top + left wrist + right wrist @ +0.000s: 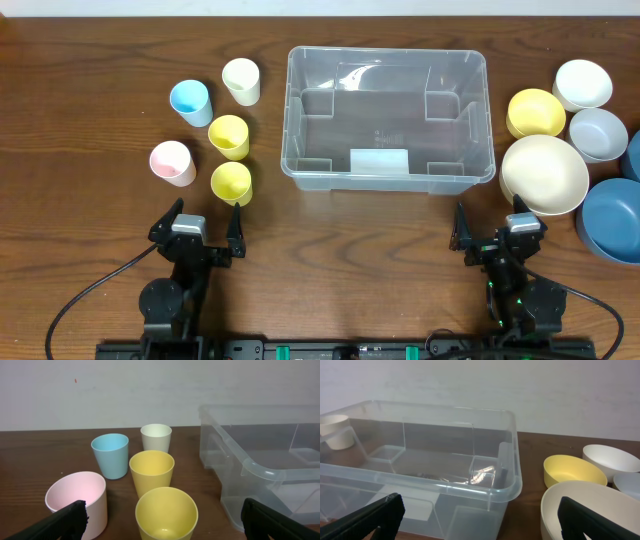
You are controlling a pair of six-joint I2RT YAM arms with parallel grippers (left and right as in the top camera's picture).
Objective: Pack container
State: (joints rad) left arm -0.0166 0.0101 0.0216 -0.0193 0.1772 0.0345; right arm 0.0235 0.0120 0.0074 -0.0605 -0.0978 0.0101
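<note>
Left gripper (203,224) spread wide, holding nothing; nearest yellow cup (231,182) just ahead. Right gripper (492,228) spread wide, empty; container (387,51) ahead-left, cream bowl (545,172) ahead-right.

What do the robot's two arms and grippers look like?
The left arm and right arm are black with rounded joints. The left gripper and right gripper each have two slim black fingers and a grey block at the wrist. A black cable loops away from each wrist; small green lights dot the right arm.
</note>
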